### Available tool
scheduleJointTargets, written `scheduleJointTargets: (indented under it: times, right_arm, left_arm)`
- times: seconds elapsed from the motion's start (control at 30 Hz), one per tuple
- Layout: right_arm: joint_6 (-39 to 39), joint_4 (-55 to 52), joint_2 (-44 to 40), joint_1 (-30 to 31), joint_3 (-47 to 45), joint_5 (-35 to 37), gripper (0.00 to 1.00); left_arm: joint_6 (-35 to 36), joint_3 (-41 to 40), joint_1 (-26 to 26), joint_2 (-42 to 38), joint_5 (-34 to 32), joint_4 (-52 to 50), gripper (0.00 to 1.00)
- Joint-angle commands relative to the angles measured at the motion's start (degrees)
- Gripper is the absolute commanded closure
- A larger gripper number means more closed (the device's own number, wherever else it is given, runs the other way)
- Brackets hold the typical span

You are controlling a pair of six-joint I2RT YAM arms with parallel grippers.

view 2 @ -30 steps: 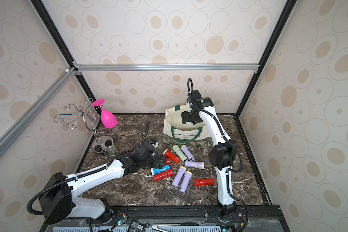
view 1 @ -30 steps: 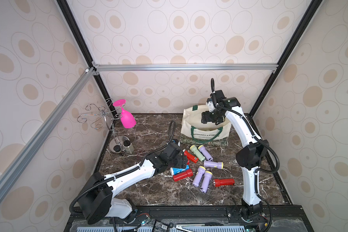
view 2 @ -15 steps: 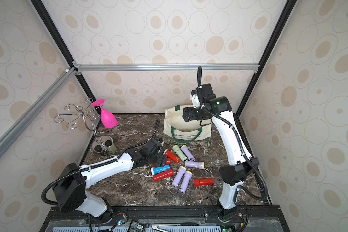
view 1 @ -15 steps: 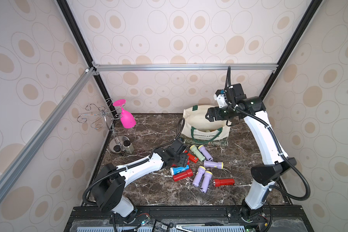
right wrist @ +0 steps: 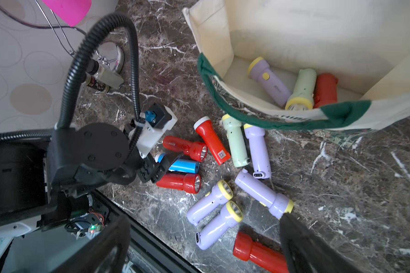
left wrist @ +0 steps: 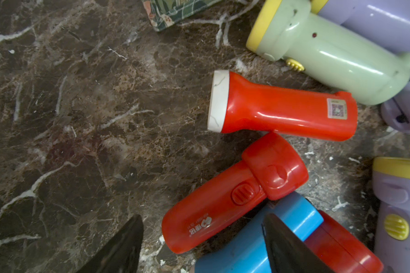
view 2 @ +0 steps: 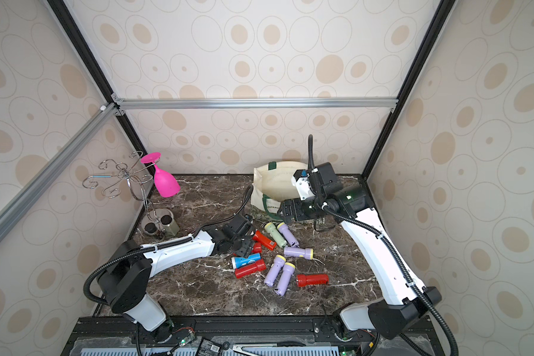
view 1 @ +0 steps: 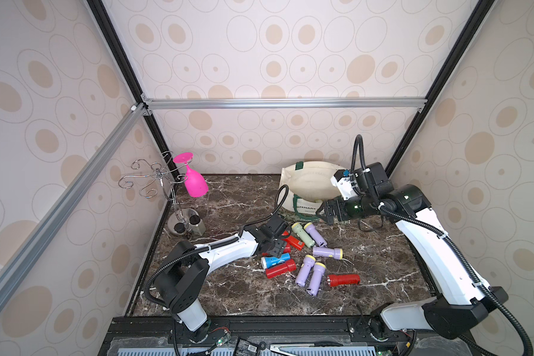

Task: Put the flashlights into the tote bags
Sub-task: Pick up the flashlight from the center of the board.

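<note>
Several flashlights lie in a loose pile mid-table: red, pale green, lilac, blue and another red. My left gripper hangs low over the pile's left side. It is open, and a red flashlight and the blue flashlight lie between its fingers, ungripped. The cream tote bag stands open at the back. Inside the tote bag lie a lilac, a green and a red flashlight. My right gripper hovers in front of the bag, open and empty.
A pink goblet hangs on a wire rack at the back left. Small bottles stand at the rack's base. Patterned walls close in three sides, and a black rail runs along the front edge.
My right arm has swung from above the bag's mouth down to its front, and its jaws have widened. My left gripper has pushed further into the pile, with its jaws slightly narrower.
</note>
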Motion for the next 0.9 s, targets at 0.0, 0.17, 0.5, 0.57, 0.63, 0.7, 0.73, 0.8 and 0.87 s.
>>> scheduleJointTargets:
  times: [0.0,0.17,0.5,0.57,0.63,0.7,0.73,0.8,0.87]
  right_arm:
    - [1.06,1.13,-1.59,0.26,-1.93,-0.36,0.00]
    - [0.92,2.48,-1.71,0.21,-2.68,-1.21,0.00]
    - [1.48,3.70,-1.29,0.21,-2.08,-2.29,0.00]
    - [1.82,5.12,-2.07,0.20,-3.06,-2.90,0.00]
    - [2.05,6.11,-2.74,0.21,-3.61,-3.49,0.00]
    - [2.02,6.28,-2.94,0.19,-3.68,-3.54,0.00]
    - [1.93,6.16,-2.90,0.22,-3.63,-3.52,0.00]
    - [1.88,6.09,-2.91,0.21,-3.64,-3.52,0.00]
    - [1.94,6.38,-3.10,0.23,-3.93,-3.74,0.00]
  left_arm:
    - [2.85,-0.05,0.91,0.42,0.32,-0.99,0.21]
    - [2.96,-2.78,2.75,-0.10,1.37,2.34,0.23]
    - [6.26,-5.82,3.83,0.64,5.45,7.39,0.22]
    - [7.19,-5.91,3.99,1.49,6.65,8.45,0.21]
    - [8.54,-5.67,4.04,2.40,8.07,9.37,0.19]
    - [9.84,-5.09,4.03,3.09,8.55,9.81,0.18]
    - [10.51,-4.67,4.01,3.59,8.69,9.74,0.18]
    - [11.83,-3.92,4.16,4.63,9.27,9.28,0.18]
    - [13.14,-3.50,4.25,5.44,9.48,8.86,0.18]
